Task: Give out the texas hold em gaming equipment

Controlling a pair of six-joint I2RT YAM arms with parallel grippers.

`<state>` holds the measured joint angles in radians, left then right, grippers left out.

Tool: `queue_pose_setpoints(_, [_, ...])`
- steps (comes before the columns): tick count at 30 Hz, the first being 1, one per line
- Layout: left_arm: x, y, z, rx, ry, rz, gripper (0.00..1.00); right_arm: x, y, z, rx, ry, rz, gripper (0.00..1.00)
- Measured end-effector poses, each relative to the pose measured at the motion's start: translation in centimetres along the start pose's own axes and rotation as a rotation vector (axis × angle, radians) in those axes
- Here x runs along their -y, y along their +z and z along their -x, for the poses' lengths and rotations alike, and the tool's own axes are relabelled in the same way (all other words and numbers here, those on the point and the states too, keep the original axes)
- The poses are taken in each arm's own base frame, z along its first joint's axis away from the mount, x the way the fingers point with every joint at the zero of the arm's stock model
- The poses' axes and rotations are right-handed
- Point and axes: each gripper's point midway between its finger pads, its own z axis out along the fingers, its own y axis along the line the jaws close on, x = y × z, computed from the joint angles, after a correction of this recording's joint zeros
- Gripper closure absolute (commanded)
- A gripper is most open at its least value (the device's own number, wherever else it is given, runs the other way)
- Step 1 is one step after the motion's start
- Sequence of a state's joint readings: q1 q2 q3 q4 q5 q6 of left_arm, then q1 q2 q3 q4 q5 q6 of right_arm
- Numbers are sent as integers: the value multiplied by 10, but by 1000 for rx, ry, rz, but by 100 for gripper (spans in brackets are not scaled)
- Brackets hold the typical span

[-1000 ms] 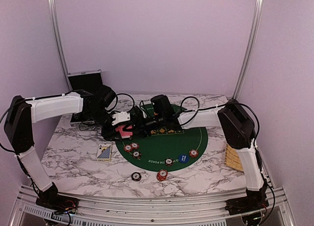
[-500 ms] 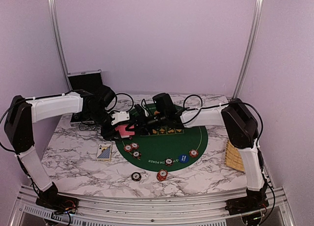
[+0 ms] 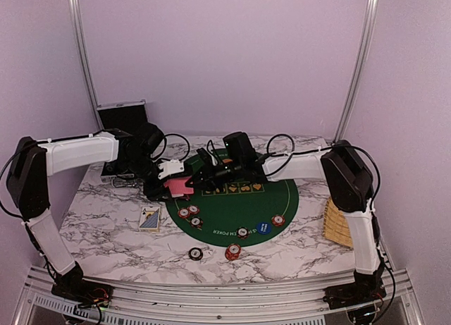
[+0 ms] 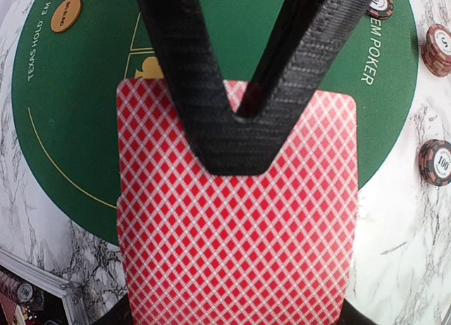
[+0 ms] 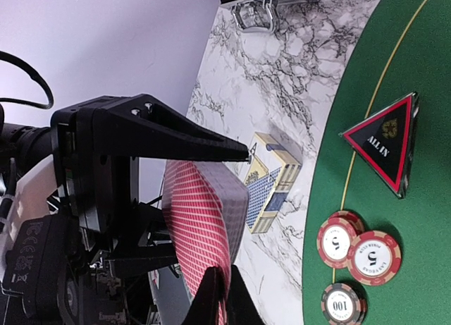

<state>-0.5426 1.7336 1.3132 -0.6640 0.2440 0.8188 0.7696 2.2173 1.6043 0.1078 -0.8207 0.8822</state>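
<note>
A deck of red-backed playing cards (image 3: 179,187) hangs over the left edge of the green poker mat (image 3: 239,205), and my left gripper (image 3: 174,183) is shut on it. The top card's back (image 4: 239,219) fills the left wrist view. My right gripper (image 5: 220,297) is shut on the edge of that top card (image 5: 201,219). Its two black fingers (image 4: 190,92) meet in a V over the card. Several poker chips (image 3: 188,212) and a blue chip (image 3: 263,228) lie on the mat. A dark triangular marker (image 5: 384,142) and an orange button (image 4: 65,15) lie there too.
Two chips (image 3: 195,254) (image 3: 233,252) sit on the marble in front of the mat. A blue and tan card box (image 3: 149,218) lies left of the mat. The black case (image 3: 123,117) stands open at the back left. The wicker tray (image 3: 337,226) is at the right edge.
My right gripper has closed on the top card's edge, and its arm has shifted slightly right. The left arm holds the deck almost still.
</note>
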Motion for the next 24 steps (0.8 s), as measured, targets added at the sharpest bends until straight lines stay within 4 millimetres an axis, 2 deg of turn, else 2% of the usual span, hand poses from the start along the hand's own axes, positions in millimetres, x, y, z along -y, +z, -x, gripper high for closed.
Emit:
queue_pose_setpoints(8, [-3,0,-3,-3,-8,5,95,3,-8,2,8,7,-8,100])
queue_pose_setpoints(18, [-8,3,-22,-41,-38,15,96,41,-43,14,56,89,-66,100])
queue_pose_setpoints(24, [-7,4,-28,-51,-49,12,98,48,-57,31,91,100,-73,100])
